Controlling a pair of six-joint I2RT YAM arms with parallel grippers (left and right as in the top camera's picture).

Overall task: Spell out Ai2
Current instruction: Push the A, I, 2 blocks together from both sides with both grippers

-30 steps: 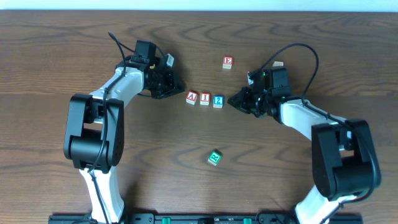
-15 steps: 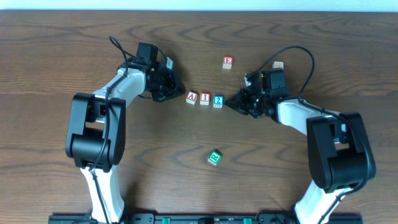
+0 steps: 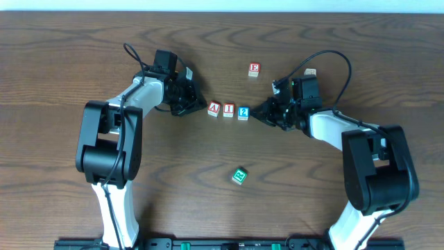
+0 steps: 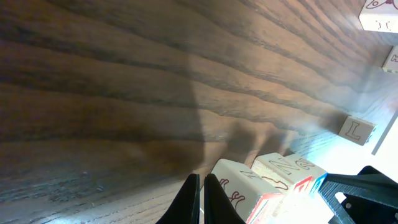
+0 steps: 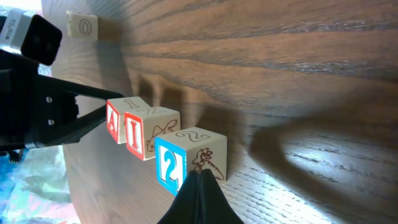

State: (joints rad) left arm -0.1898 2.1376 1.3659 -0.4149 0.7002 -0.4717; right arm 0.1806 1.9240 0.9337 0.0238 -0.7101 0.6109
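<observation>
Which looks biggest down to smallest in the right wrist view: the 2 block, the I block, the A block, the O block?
1. 2 block
2. I block
3. A block, half hidden
4. O block
Apparent size only: the 2 block sits nearest the camera and the O block farthest, so true sizes may match.

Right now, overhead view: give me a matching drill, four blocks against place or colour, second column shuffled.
Things:
1. A block
2. 2 block
3. E block
4. green block

Places or colours:
a. alone, lowest in the overhead view
b. red, just left of the I block
c. alone, highest in the overhead view
d. blue, just right of the I block

Pairs: 1-b, 2-d, 3-c, 4-a
</observation>
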